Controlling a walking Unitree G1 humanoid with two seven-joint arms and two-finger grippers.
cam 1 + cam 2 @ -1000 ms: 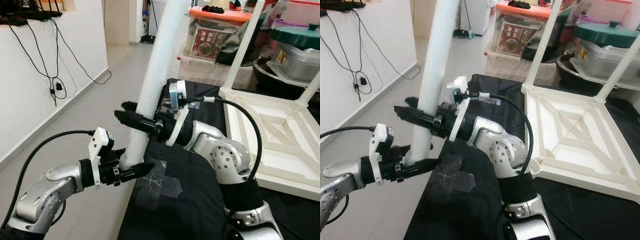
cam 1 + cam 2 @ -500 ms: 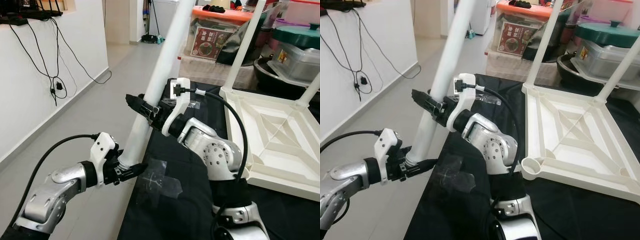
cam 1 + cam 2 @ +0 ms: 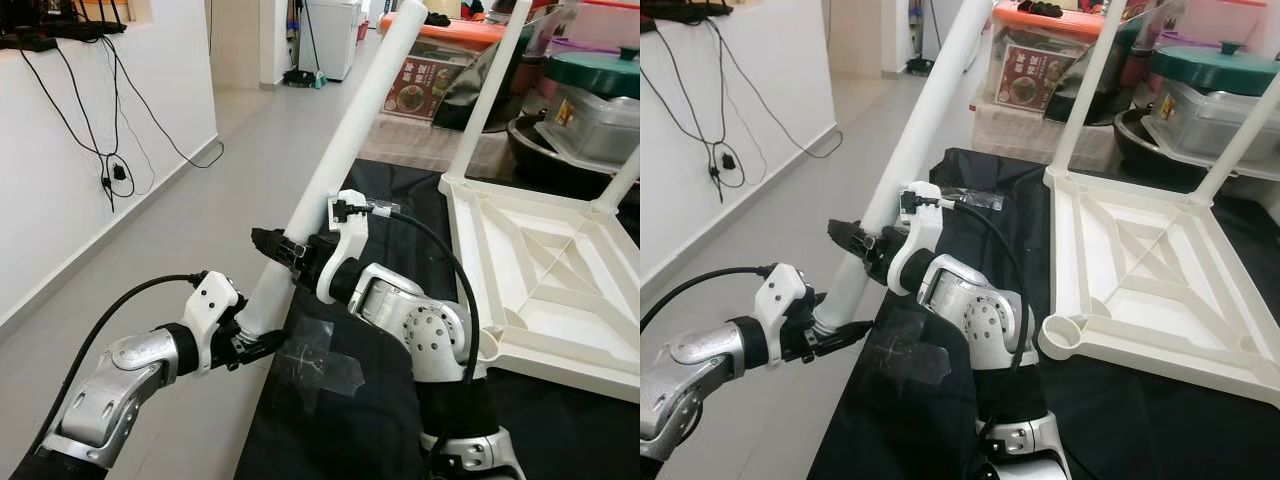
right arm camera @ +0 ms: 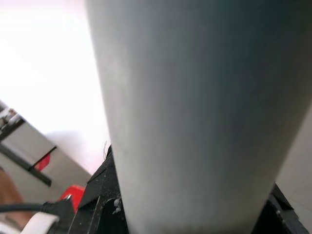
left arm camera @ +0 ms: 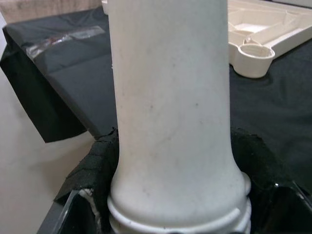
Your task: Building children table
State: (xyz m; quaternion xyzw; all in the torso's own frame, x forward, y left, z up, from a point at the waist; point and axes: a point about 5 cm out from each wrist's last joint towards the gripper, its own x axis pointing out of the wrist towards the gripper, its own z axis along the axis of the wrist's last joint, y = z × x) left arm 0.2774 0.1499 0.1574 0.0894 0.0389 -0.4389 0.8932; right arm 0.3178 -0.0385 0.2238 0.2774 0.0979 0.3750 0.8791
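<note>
Both grippers [image 3: 258, 343] [image 3: 275, 245] clamp the tilted white leg [image 3: 335, 170] beside the upturned tabletop [image 3: 545, 260] on black cloth [image 3: 370, 400].

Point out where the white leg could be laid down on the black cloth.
Bare black cloth lies in front of the upturned tabletop, and a strip between it and the right arm. Behind, boxes and pots crowd it.

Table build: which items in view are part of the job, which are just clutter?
Job:
- white table leg, held by both pincers: left pincer at its lower end, right pincer higher up
- upturned white tabletop, two legs already standing in it
- empty corner socket

Clutter:
- orange-lidded storage bin
- green-lidded pot
- wall cables
</note>
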